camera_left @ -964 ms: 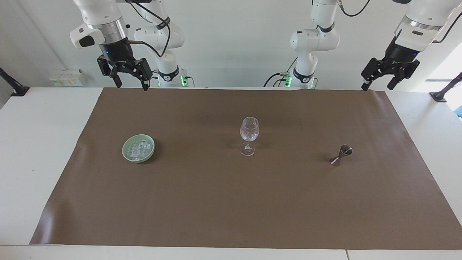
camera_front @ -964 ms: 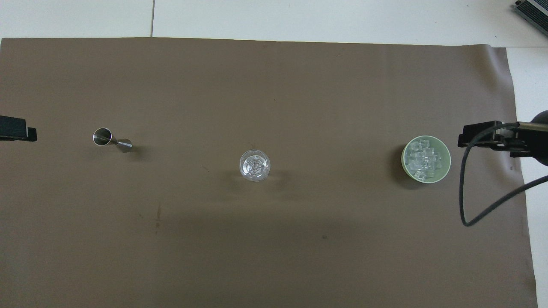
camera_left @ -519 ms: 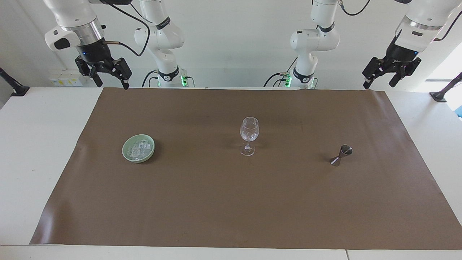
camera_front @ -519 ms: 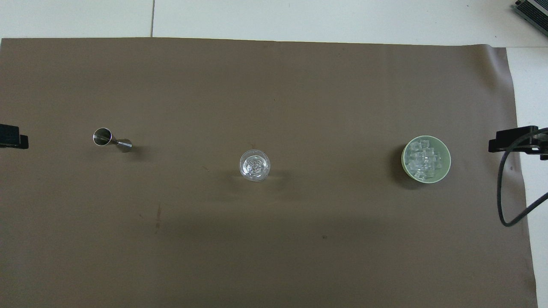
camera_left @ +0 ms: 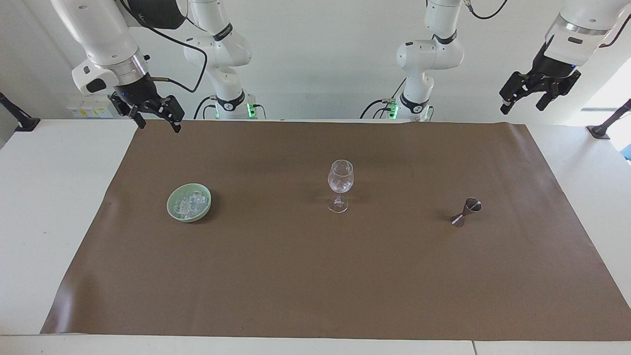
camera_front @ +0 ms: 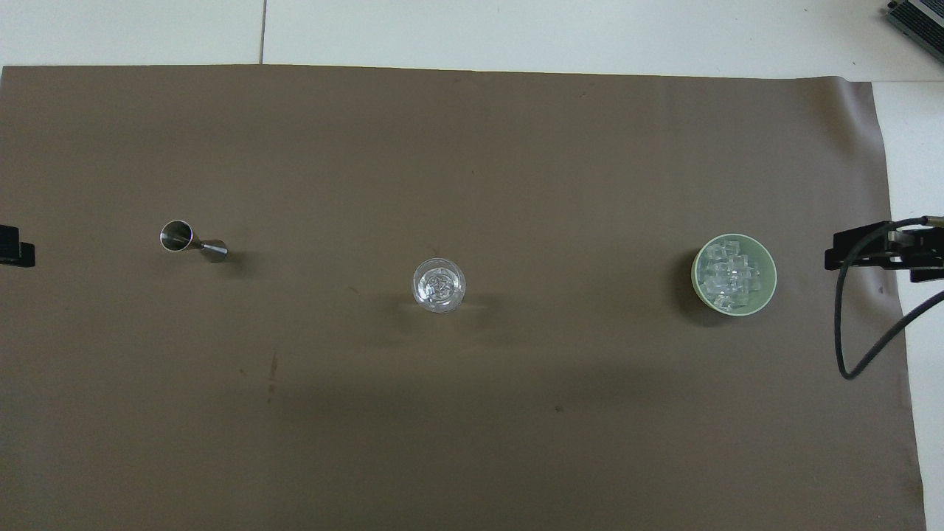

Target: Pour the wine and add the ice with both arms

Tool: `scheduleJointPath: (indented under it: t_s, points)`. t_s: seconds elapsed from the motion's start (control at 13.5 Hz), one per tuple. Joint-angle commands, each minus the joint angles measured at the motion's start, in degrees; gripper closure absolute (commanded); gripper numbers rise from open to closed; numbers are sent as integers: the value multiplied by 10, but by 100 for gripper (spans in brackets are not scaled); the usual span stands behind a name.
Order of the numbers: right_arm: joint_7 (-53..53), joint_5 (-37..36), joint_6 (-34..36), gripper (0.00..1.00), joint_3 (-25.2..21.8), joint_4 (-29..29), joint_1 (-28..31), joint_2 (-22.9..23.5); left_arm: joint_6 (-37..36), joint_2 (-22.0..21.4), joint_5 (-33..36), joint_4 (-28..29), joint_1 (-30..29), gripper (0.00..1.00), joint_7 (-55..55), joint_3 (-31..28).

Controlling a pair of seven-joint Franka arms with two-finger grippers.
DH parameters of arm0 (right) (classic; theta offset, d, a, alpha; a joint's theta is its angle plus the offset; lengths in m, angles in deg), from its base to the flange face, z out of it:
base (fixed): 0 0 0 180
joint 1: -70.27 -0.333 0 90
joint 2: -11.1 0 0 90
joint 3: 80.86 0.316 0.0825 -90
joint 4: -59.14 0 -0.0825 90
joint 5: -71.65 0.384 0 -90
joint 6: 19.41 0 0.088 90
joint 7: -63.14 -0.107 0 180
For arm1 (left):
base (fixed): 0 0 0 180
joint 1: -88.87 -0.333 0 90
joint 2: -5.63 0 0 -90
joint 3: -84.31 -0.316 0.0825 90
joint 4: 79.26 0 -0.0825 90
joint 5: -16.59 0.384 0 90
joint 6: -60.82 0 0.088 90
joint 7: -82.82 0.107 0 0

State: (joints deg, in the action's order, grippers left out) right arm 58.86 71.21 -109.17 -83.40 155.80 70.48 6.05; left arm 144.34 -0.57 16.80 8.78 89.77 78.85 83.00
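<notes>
Right gripper (camera_left: 157,122), fingers spread and empty, hangs high above the mat's edge; the ice (camera_left: 189,205) lies in the bowl (camera_left: 172,199) well below. Descend squarely, pinch one cube. Left gripper (camera_left: 522,102), also spread, waits above the jigger (camera_left: 466,212).

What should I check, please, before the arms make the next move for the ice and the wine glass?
1. Wine glass upright at the mat's middle: ok.
2. Ice in the green bowl: ok.
3. Jigger upright: ok.
4. Right claw open, holding nothing, over the mat's end by the bowl: ok.
5. Left claw open, holding nothing, raised at its own end: ok.
6. Wine in jigger: cannot tell.
</notes>
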Motion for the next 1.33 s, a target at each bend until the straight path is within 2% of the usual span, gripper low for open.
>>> scheduleJointPath:
  t_s: [0.0,0.67,0.89,1.26]
  points:
    - [35,-32,-1,0,3,11,-2,-15,-23,10,7,-20,1,0,9,-1]
    - [15,-20,16,0,6,2,-2,-24,-21,-7,9,20,8,0,8,2]
    - [16,-20,23,0,8,1,-3,-28,34,-35,9,78,7,0,7,2]
    - [10,-9,20,0,8,2,-4,-28,34,-35,9,79,6,0,7,2]
